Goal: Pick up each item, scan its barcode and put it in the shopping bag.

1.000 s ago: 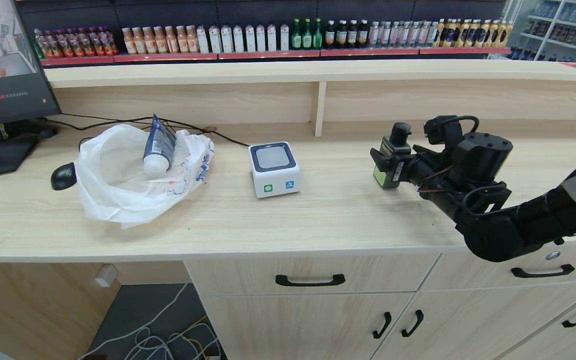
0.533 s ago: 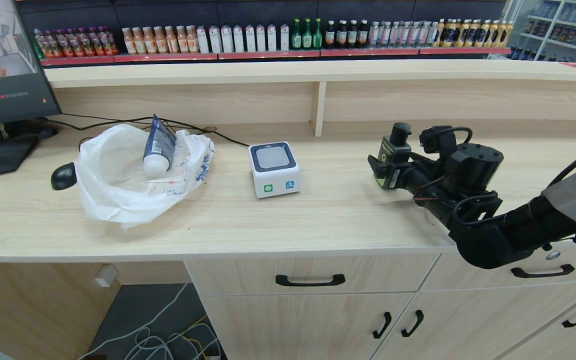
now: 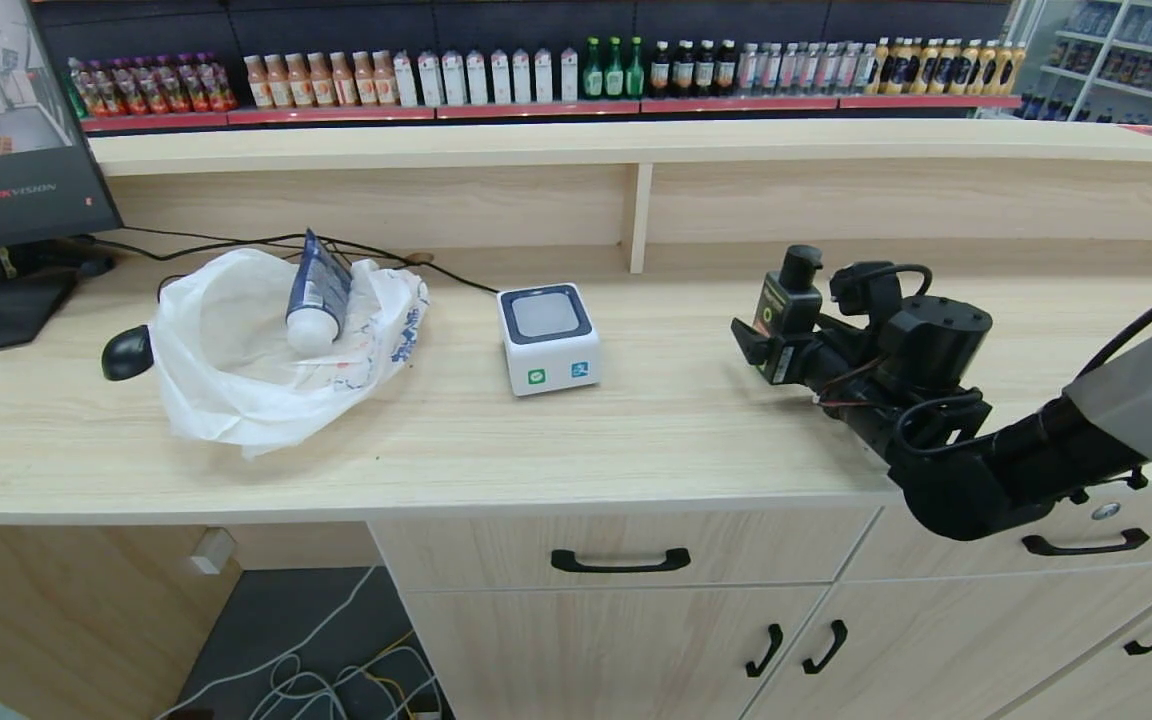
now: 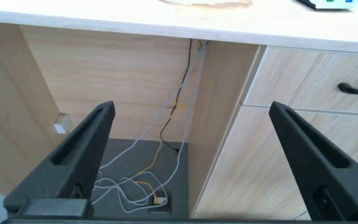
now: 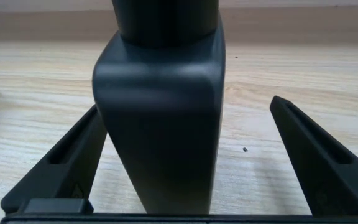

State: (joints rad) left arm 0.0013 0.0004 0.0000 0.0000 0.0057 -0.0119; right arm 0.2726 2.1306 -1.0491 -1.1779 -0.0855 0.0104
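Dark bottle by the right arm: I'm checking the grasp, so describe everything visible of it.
The dark bottle stands upright on the wooden counter, right of the scanner. Squarish black plastic-looking body, rounded shoulders, round black cap, yellowish label. The right end effector is open around it, one finger at its side, the other apart.

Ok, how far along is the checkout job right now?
Looks done: a blue and white tube lies on the white plastic shopping bag. In hand: the right gripper sits open around a dark bottle with a black cap standing on the wooden counter, not yet clamped. To do: grip it, scan it at the white cube scanner, bag it.
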